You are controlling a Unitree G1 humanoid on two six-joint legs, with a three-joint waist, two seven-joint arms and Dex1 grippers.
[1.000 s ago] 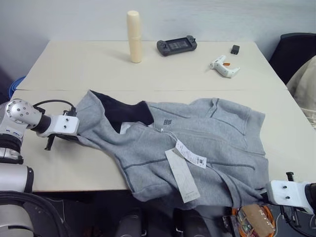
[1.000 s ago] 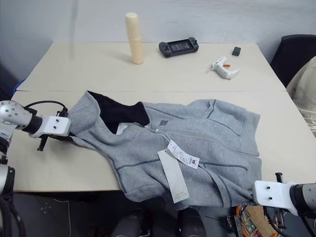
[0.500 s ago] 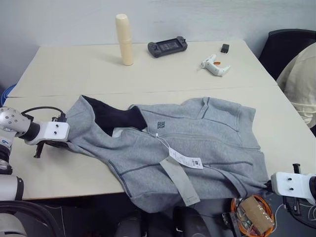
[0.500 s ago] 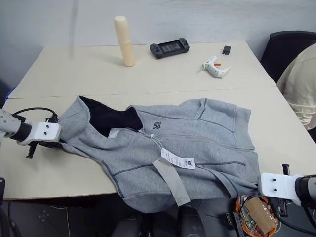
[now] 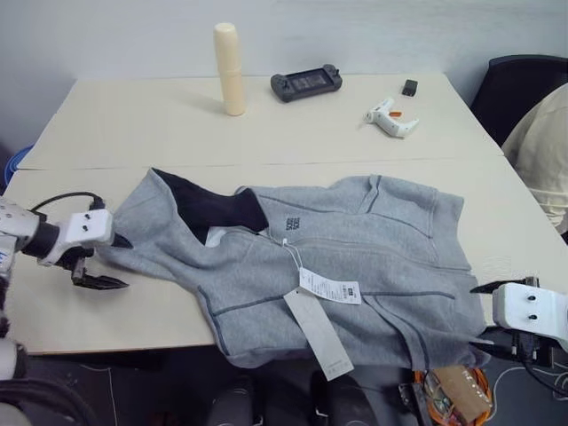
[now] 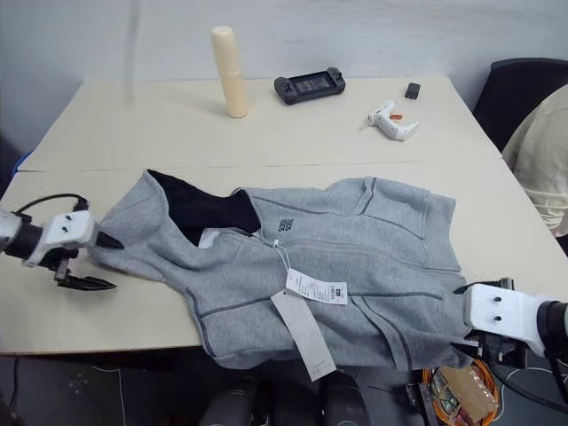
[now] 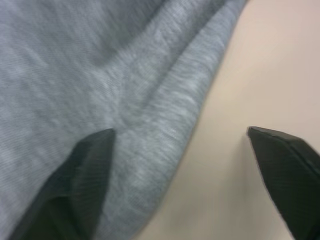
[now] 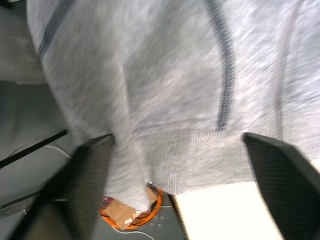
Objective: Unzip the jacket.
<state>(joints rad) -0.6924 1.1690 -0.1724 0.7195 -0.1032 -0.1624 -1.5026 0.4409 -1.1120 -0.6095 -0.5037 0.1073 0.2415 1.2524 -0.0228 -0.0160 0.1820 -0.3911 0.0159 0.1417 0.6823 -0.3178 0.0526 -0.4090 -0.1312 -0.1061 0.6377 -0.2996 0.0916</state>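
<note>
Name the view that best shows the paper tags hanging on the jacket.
The left eye view: the paper tags lie unobstructed on the front of the jacket, one printed and one long and plain. The right eye view shows them about equally well. Both wrist views show grey fleece, no tags.

Two cream-topped tables (image 5: 133, 124) pushed together in front of me, seam running across between them, forming one surface. Plain pale wall (image 5: 399, 31) right behind the far edge. Black office chair (image 5: 524, 89) at the far right corner. Floor under the near edge is dark; cables and an orange-rimmed object (image 5: 457, 390) down there. Light is even and soft.
</note>
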